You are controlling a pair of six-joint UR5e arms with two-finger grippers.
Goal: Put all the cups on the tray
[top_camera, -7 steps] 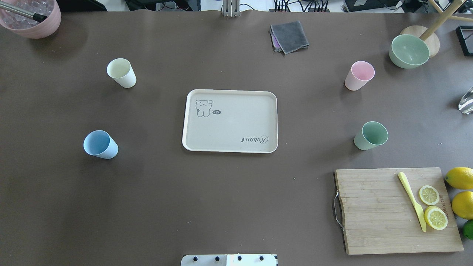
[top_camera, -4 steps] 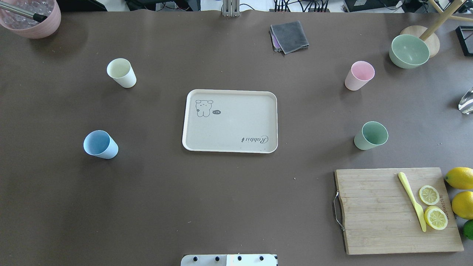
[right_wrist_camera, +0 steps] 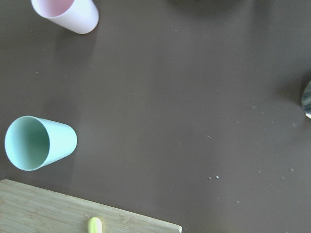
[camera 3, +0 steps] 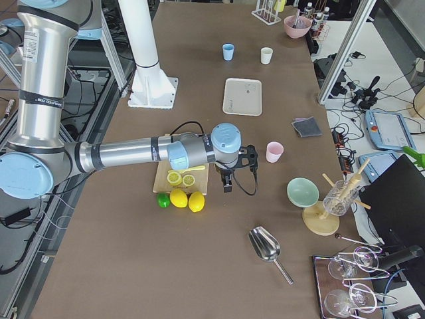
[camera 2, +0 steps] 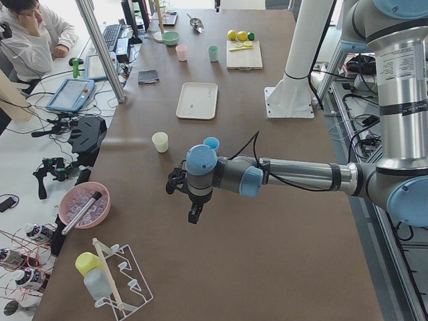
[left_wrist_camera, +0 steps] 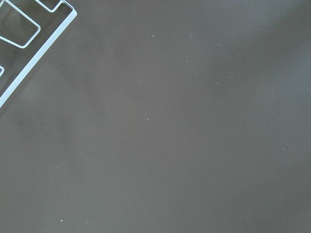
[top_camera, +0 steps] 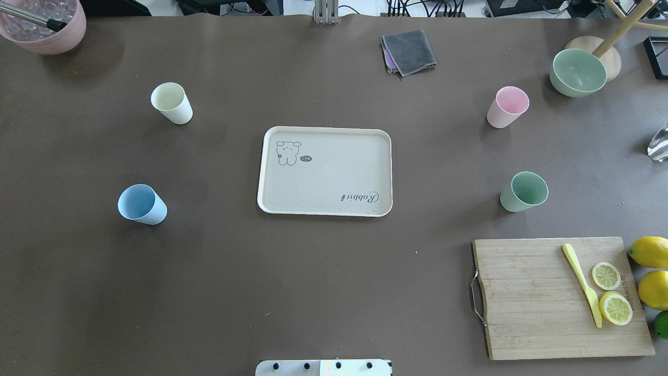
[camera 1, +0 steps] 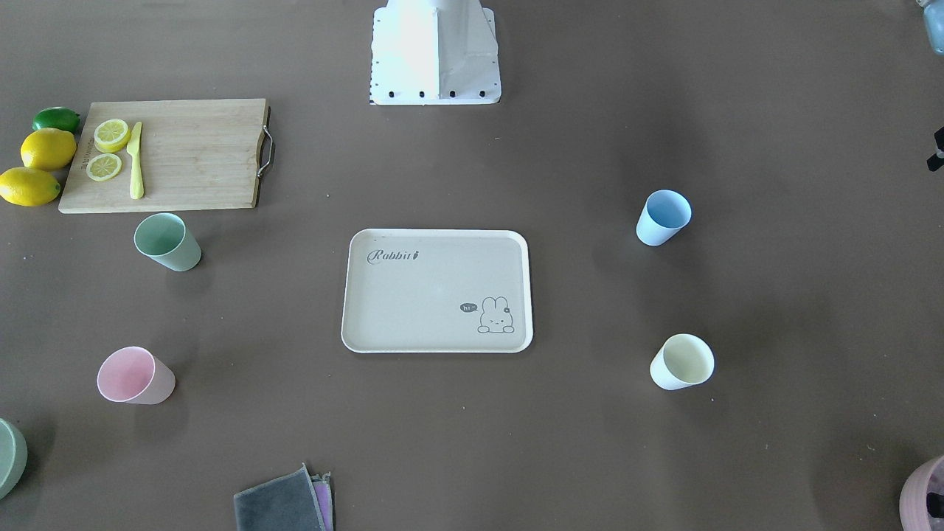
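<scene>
Overhead exterior, left to right. On the left half, the blue cup [top_camera: 138, 203] is nearer the robot and the cream cup [top_camera: 171, 103] farther back. Both stand upright on the desk [top_camera: 313, 282], well apart from the tray [top_camera: 334, 172]. The tray lies flat mid-desk with nothing on it. On the right half, the pink cup [top_camera: 507, 106] is farther back and the green cup [top_camera: 524, 191] nearer, just beyond the cutting board [top_camera: 527, 297]. Neither arm shows in this view.

Exterior left: the left arm's fingers [camera 2: 193, 215] hang pointing down over bare desk, out past the blue cup and touching nothing. Whether they are spread or closed, I cannot tell. The left wrist camera shows mostly bare desk surface.

Exterior right: the right arm's fingers [camera 3: 226, 186] hang just beside the end of the cutting board, with the pink cup near. Here too I cannot tell their state. The right wrist camera has the green and pink cups at its left edge, and the fingers themselves are out of shot.

Judgement: the task is at its very start, with four cups out and none placed, so the step in hand is the first approach. The next move calls for one arm to travel in over its nearest cup, probably blue for the left arm or green for the right. Its fingers should be spread enough to take the cup wall. It must then descend, close, lift clear and carry the cup over the raised rim. Setting it toward a corner would leave room for the other three.
</scene>
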